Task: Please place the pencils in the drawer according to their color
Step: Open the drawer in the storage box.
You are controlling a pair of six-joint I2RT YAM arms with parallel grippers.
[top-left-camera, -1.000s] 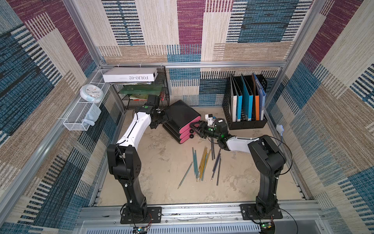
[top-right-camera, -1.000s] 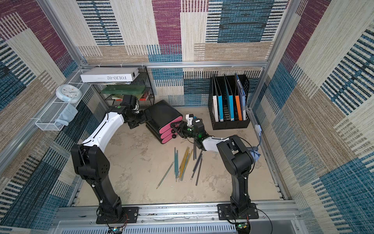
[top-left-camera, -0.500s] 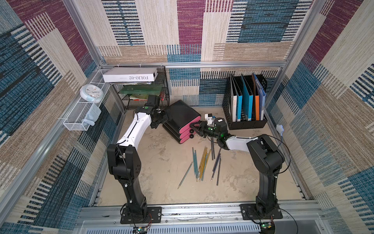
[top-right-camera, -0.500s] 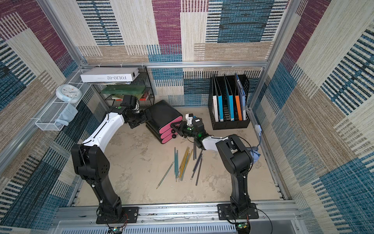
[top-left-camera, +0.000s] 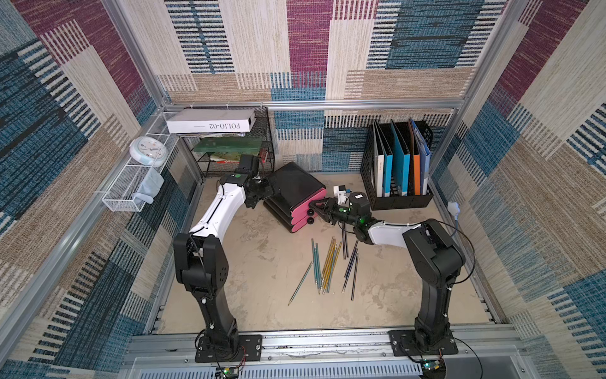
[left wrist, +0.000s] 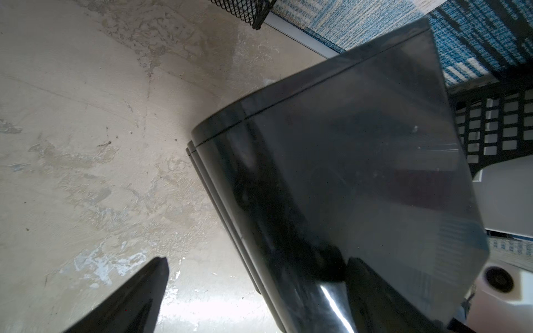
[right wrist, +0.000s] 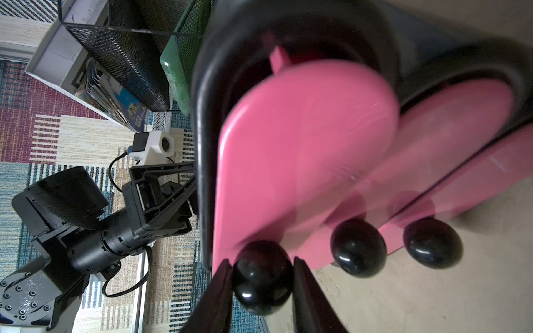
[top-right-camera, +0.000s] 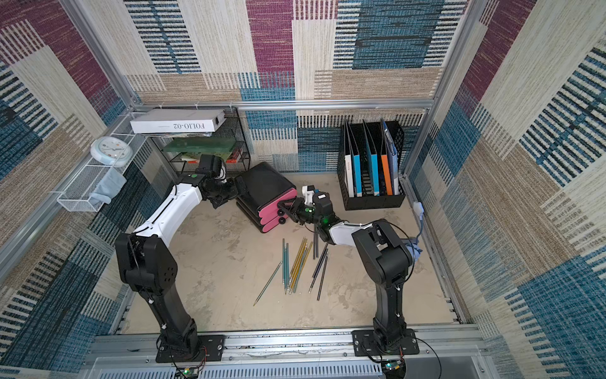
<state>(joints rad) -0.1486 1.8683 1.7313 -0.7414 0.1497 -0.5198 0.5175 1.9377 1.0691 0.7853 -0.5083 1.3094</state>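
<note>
A black drawer unit with three pink fronts stands at the back middle of the table. My right gripper is shut on the black knob of the top pink drawer front, which looks blurred and stands slightly out of its frame. My left gripper is open wide at the unit's rear, with a corner of the black casing between its fingers. The pencils, teal, yellow and dark, lie loose on the table in front of the unit.
Two lower knobs sit beside the gripped one. A black file holder with folders stands at the back right. A wire shelf carrying a white box is at the back left, with a clock and a white basket on the left wall.
My right gripper's jaws have closed onto the top drawer's knob. The left arm and the pencils have not moved.
</note>
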